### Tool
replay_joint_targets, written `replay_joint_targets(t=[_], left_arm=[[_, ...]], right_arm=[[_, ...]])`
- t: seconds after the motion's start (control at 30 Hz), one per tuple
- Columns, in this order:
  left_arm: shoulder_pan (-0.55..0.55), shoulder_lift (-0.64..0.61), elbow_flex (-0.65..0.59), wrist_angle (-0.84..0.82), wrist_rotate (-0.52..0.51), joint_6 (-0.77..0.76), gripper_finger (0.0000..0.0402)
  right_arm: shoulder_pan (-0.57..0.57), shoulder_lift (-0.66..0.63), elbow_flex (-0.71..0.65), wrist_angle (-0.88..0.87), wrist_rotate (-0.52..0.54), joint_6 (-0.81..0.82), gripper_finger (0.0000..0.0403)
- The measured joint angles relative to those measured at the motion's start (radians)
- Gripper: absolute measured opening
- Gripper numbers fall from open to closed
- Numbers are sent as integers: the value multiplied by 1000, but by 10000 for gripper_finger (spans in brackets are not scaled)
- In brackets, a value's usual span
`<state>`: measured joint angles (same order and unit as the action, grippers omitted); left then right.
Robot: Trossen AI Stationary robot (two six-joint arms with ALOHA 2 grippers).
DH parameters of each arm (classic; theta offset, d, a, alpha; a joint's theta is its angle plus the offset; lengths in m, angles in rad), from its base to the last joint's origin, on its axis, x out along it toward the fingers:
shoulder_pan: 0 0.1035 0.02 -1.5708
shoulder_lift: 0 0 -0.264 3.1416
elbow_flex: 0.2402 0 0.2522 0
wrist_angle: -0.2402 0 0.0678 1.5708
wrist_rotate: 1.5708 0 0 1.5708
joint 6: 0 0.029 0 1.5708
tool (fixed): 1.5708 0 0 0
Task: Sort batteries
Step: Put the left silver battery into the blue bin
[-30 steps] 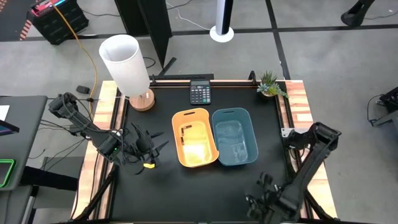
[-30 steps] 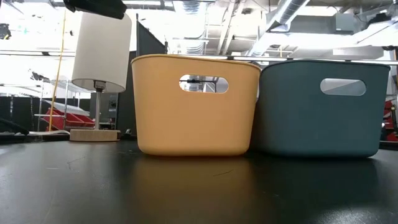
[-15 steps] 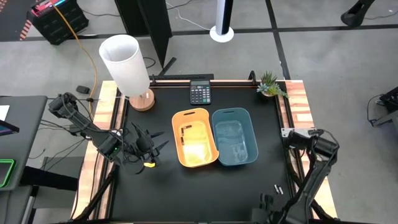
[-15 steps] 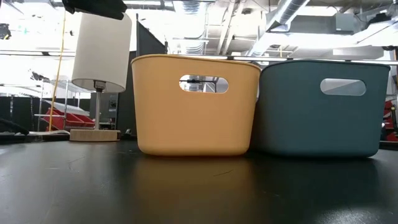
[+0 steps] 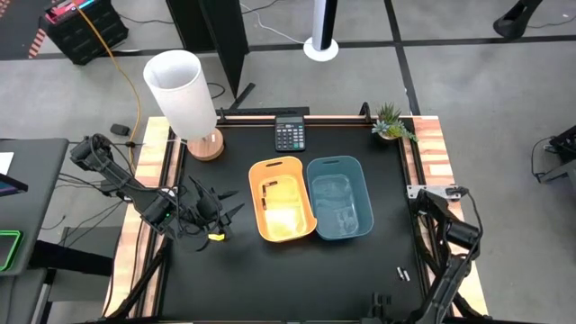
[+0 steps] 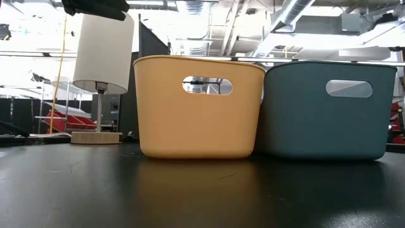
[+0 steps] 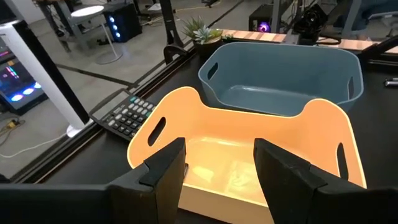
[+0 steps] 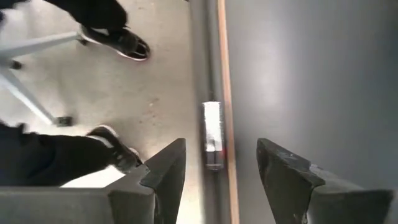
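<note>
No legible text, labels or brand marks in any view. Calculator key markings too small to read.

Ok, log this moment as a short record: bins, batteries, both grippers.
orange bin: mid-table, touching the blue bin, dark batteries inside
blue bin: right of the orange bin, contents unclear
loose batteries: on the table near the right edge
left gripper: open, empty, facing the orange bin
right gripper: open, empty, over the table's edge
calculator: at the table's far edge
</note>
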<state>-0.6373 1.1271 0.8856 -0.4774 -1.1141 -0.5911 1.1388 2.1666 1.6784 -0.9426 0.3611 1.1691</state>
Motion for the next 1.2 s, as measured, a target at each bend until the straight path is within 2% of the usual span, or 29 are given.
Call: replay_joint_targets(t=[0.93,1.2], left_arm=[[0,0,0,-4,1,7,185],[0,0,0,-5,1,11,185]], right_arm=[[-14,33,3,-15,-12,8,214],[-26,60,8,-24,-50,-16,214]])
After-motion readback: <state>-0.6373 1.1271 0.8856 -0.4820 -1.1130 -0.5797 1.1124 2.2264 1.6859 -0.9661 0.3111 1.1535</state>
